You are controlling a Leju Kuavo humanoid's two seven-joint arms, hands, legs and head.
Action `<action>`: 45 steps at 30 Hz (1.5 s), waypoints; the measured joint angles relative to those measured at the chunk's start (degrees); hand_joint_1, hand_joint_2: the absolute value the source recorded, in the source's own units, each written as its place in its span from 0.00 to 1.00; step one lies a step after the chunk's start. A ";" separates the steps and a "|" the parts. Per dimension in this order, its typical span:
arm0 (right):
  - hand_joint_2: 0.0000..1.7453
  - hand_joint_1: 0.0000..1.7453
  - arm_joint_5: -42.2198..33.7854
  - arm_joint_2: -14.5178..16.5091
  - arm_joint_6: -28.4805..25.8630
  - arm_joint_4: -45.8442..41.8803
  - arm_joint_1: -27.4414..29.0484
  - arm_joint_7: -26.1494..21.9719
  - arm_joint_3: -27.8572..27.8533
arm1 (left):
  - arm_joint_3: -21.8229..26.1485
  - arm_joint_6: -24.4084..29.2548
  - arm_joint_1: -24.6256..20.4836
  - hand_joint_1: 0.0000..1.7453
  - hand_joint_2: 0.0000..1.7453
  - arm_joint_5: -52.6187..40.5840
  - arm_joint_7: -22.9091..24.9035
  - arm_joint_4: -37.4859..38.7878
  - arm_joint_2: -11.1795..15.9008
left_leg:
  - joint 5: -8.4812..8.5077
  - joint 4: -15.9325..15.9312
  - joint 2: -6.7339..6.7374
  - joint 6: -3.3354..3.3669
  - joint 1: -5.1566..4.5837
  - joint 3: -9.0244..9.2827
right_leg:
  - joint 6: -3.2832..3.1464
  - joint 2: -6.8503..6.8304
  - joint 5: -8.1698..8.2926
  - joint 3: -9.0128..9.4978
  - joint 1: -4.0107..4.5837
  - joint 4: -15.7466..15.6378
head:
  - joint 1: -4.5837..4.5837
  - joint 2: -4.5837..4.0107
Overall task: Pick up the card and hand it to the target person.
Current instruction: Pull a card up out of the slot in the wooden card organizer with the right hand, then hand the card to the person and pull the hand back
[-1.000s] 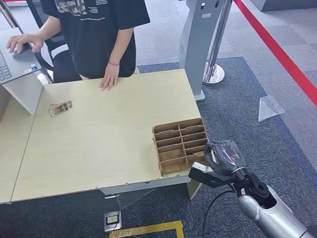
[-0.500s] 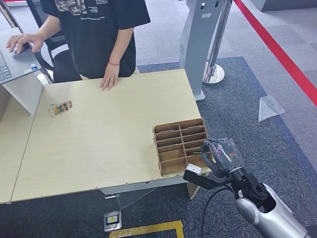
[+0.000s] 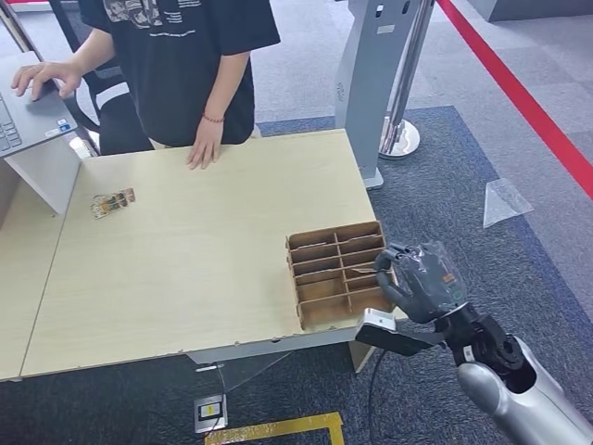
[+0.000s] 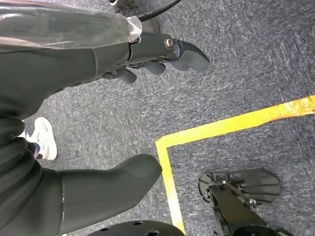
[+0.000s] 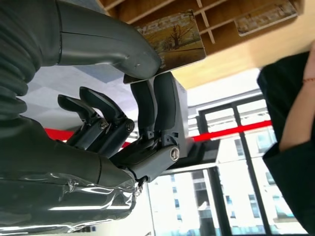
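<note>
A card (image 5: pixel 174 42) is pinched at one corner between the thumb and the dark fingers (image 5: pixel 159 105) of the right hand (image 3: pixel 418 281), over the tray (image 3: pixel 329 278). It is judged thin, light, stiff and smooth, liable to slip or swivel; a hold further in from the edge would be surer. One card is held; a second (image 5: pixel 266 17) is seen in a slot just beyond. One tray stands on the table (image 3: pixel 195 260). The left hand (image 4: pixel 74 123) hangs with fingers apart, holding nothing. One person (image 3: pixel 182 65) is behind the table.

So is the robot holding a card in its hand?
Yes, the right hand pinches a picture card between thumb and fingers, beside the wooden tray.
</note>
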 joint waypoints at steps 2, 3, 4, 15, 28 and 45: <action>1.00 1.00 -1.42 -0.17 -0.26 -1.28 -0.65 -0.40 -1.22 | -0.10 -0.02 0.00 0.00 1.00 -0.06 -0.08 0.00 -0.01 | 0.00 0.01 0.02 -0.01 -0.01 -0.01 | 0.01 0.02 0.01 -0.02 -0.01 0.02 | 0.00 0.00; 1.00 1.00 -2.05 -0.03 -0.68 -1.70 -1.09 -0.53 -1.74 | -0.15 -0.02 0.00 0.00 1.00 -0.09 -0.16 -0.01 -0.02 | 0.01 0.00 0.02 -0.01 -0.01 0.00 | 0.01 0.02 0.02 -0.01 -0.01 0.01 | 0.00 0.00; 1.00 1.00 -2.20 0.24 -1.40 -1.67 -1.68 -0.56 -2.01 | -0.17 0.01 0.00 0.00 1.00 -0.10 -0.24 -0.01 -0.05 | 0.02 -0.01 0.02 -0.01 -0.01 0.00 | 0.01 0.03 0.03 -0.01 -0.01 0.00 | 0.00 0.00; 1.00 1.00 10.57 10.12 -18.75 14.12 -13.79 8.49 7.55 | -1.07 0.76 -0.04 0.00 1.00 -0.96 0.20 -0.07 -0.40 | 0.08 -0.25 0.38 -0.04 0.09 0.26 | 0.01 0.39 0.24 0.20 0.08 -0.27 | 0.00 0.00; 1.00 1.00 23.67 22.91 -24.62 43.71 -32.15 16.64 16.67 | -3.57 0.66 -0.21 0.00 1.00 -3.28 1.72 -0.08 -0.60 | 0.10 -0.25 0.64 -0.01 0.11 0.28 | 0.00 0.64 0.29 0.19 0.10 -0.22 | 0.00 0.00; 1.00 0.00 23.07 32.43 -23.72 61.89 -42.51 15.19 21.56 | -1.98 2.27 -0.12 0.00 1.00 -1.63 3.73 0.10 -0.47 | 0.12 -0.20 0.29 0.01 0.09 0.16 | 0.01 0.29 0.18 0.17 0.07 -0.10 | 0.00 0.00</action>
